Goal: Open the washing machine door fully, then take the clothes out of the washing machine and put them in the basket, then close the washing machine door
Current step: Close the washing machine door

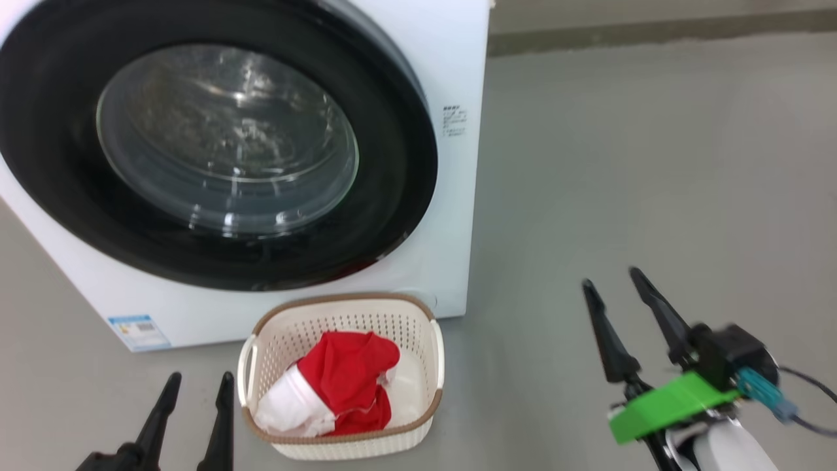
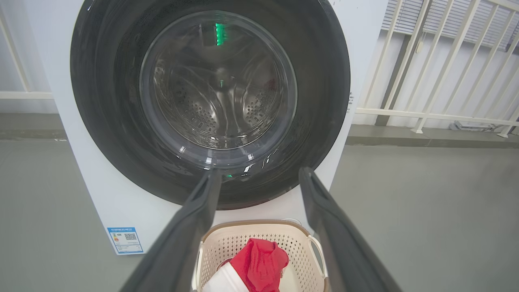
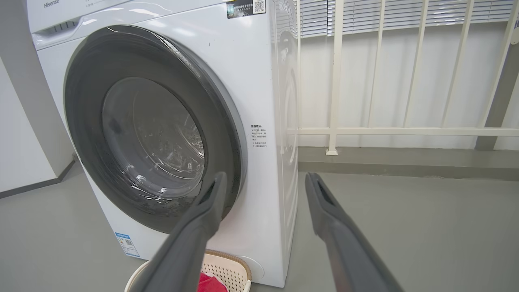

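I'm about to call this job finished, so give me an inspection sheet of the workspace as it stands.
Surface: grey floor, no spills seen.
Job's things: washing machine door looks shut, flush with the front of the washing machine; no garments visible through its glass. The red and white clothes lie in the basket, which stands on the floor in front of the machine.
Clutter: nothing seen.
Grippers: left gripper open, holding nothing, beside the basket. Right gripper open, holding nothing, out to the machine's right.
Cables: dark cable leads off the right wrist, away from the fingers.
Surroundings: white railing beyond the machine.
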You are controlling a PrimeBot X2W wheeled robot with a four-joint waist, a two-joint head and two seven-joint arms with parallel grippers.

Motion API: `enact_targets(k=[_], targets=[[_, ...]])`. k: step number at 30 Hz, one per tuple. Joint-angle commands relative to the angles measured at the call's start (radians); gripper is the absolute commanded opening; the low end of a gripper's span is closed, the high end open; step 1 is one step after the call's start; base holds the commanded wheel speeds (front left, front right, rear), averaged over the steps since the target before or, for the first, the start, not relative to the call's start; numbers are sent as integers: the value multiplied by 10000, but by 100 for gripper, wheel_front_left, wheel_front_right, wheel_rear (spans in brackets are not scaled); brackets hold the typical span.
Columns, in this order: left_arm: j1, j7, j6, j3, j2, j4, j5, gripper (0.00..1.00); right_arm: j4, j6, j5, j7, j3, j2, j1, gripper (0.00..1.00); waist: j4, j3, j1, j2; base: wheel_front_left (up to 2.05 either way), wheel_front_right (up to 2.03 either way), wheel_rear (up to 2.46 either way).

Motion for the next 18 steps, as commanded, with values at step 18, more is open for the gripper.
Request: enact_targets(k=[18], targets=[[1014,-90,-54,832,-52,-983,429,100,-1830,-11,496,-65,-573,-457,1993,100,-250,-838,0,0,0,0,0]])
